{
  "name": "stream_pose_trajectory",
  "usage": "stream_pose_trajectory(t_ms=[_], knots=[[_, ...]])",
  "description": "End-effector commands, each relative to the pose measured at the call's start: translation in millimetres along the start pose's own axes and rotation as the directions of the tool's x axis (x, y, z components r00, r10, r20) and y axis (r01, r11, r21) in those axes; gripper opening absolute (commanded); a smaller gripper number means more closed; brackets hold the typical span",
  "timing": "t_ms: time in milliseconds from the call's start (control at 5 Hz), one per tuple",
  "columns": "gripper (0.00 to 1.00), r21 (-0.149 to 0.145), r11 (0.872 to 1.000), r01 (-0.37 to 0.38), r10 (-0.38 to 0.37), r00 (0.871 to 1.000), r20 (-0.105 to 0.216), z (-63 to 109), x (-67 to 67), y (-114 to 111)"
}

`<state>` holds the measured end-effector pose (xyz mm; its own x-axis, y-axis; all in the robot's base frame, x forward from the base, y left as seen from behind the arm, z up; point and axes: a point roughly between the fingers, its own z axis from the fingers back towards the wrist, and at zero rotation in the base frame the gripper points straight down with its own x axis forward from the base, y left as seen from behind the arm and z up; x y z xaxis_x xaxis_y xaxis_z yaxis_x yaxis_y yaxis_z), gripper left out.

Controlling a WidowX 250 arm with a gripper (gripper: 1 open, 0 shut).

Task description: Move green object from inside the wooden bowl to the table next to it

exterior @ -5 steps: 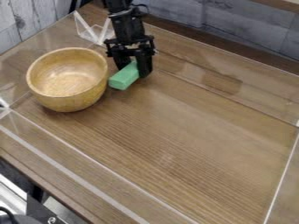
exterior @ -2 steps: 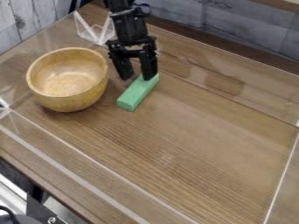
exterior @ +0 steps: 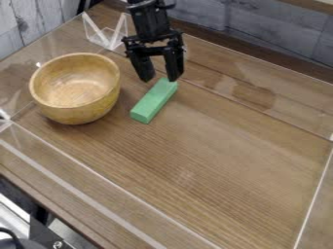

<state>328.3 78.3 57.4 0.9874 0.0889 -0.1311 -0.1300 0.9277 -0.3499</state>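
The green object [exterior: 154, 100], a bright green bar, lies flat on the table [exterior: 221, 136] just right of the wooden bowl [exterior: 76, 88], with a small gap between them. The bowl stands upright and its inside shows nothing. My gripper [exterior: 156, 76] hangs just above the far end of the green bar, pointing steeply down. Its two black fingers are spread apart with nothing between them, clear of the bar.
A clear acrylic wall [exterior: 39, 160] runs around the table's edges. A see-through stand [exterior: 97, 34] rises behind the bowl at the back left. Grey planks form the backdrop.
The gripper let go of the green bar, which dropped to lie flat on the table. The gripper then opened wide and rose a little, drifting right.
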Motion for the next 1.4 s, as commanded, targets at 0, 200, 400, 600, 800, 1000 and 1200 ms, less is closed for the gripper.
stream_pose_trajectory(t_ms=[0, 200, 400, 600, 800, 1000, 1200], knots=[[1.00, 0.034, 0.999, 0.016, -0.020, 0.994, 0.111, 51.4, 4.6, -11.3], [1.00, 0.040, 0.999, 0.001, -0.006, 0.992, 0.125, 70.0, 7.3, -8.8], [1.00, 0.049, 0.999, -0.007, 0.001, 0.991, 0.132, 83.4, 7.7, -9.9], [1.00, 0.061, 0.998, 0.001, -0.009, 0.991, 0.131, 82.3, 4.5, -7.6], [1.00, 0.068, 0.998, 0.005, -0.014, 0.992, 0.125, 81.2, 1.6, -4.8], [1.00, 0.074, 0.997, 0.002, -0.011, 0.992, 0.127, 92.0, 5.6, 1.6], [1.00, 0.074, 0.997, -0.004, -0.005, 0.992, 0.128, 102.6, 7.9, 7.1]])
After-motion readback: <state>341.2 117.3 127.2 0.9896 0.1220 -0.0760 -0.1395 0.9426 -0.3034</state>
